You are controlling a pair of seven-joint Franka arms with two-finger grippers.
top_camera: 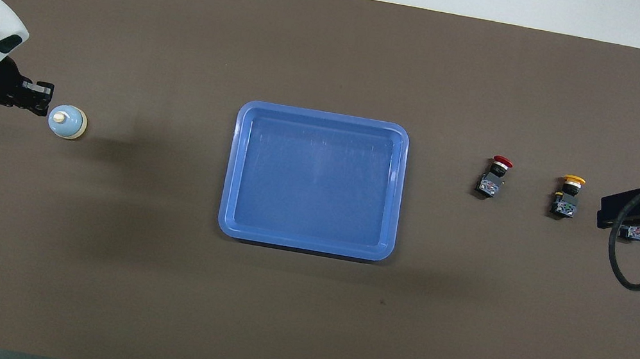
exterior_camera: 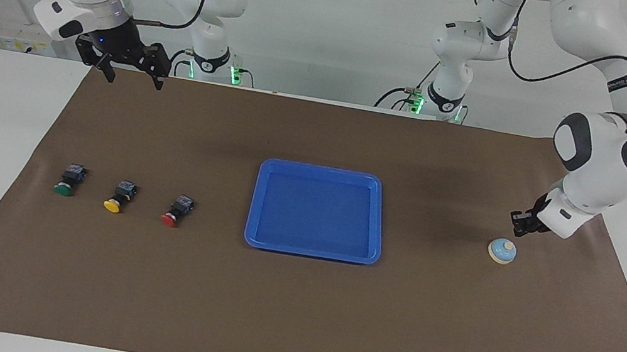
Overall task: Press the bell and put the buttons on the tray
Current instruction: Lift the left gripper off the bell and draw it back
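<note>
The light-blue bell [exterior_camera: 502, 251] stands on the brown mat toward the left arm's end; it also shows in the overhead view [top_camera: 67, 122]. My left gripper [exterior_camera: 524, 225] [top_camera: 40, 97] is shut and hangs well above the bell, not touching it. The green button [exterior_camera: 68, 180], yellow button [exterior_camera: 119, 197] and red button [exterior_camera: 176, 211] lie in a row toward the right arm's end. My right gripper [exterior_camera: 134, 77] is open and empty, raised high. In the overhead view it [top_camera: 626, 216] covers most of the green button. The blue tray [exterior_camera: 324, 170] [top_camera: 325, 117] lies empty mid-table.
The brown mat [exterior_camera: 290, 312] covers most of the white table. In the overhead view the red button [top_camera: 496, 177] and yellow button [top_camera: 568, 196] lie between the tray and the right gripper. A black cable [top_camera: 635, 278] loops down from the right arm.
</note>
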